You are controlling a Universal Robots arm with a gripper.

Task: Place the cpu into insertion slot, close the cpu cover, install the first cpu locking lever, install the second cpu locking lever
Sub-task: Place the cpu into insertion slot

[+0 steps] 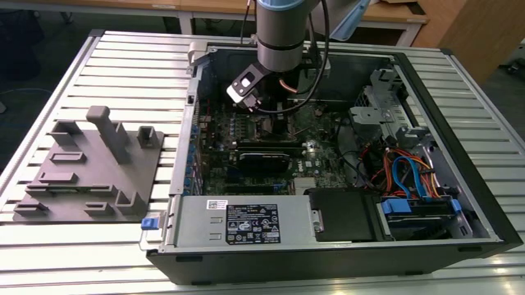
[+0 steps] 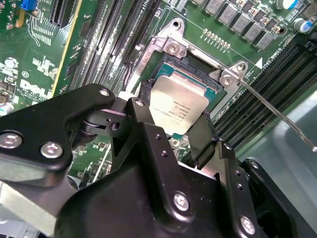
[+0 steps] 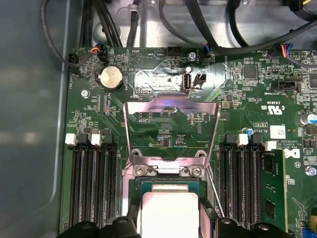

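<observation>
My gripper [image 2: 173, 115] is down inside the computer case [image 1: 459, 203], over the motherboard. It is shut on the cpu [image 2: 179, 101], a silvery square chip, with one black finger [image 2: 143, 101] on each of two opposite edges. The cpu [image 3: 168, 206] lies level over the insertion slot [image 2: 173, 47], inside its metal rim. I cannot tell whether it is fully seated. The cpu cover [image 3: 171, 105] stands swung open past the socket's hinge. A thin wire locking lever [image 2: 277, 111] sticks out free beside the socket, and another lever [image 3: 128, 139] runs along the cover's side.
Black memory slots [image 3: 91, 183] flank the socket on both sides, with one green module [image 3: 272, 183] fitted. Cables [image 1: 402, 172] and a drive cage [image 1: 377, 117] fill the exterior view's right. A power supply [image 1: 246, 221] sits in front. A grey fixture [image 1: 90, 166] lies on the slatted table.
</observation>
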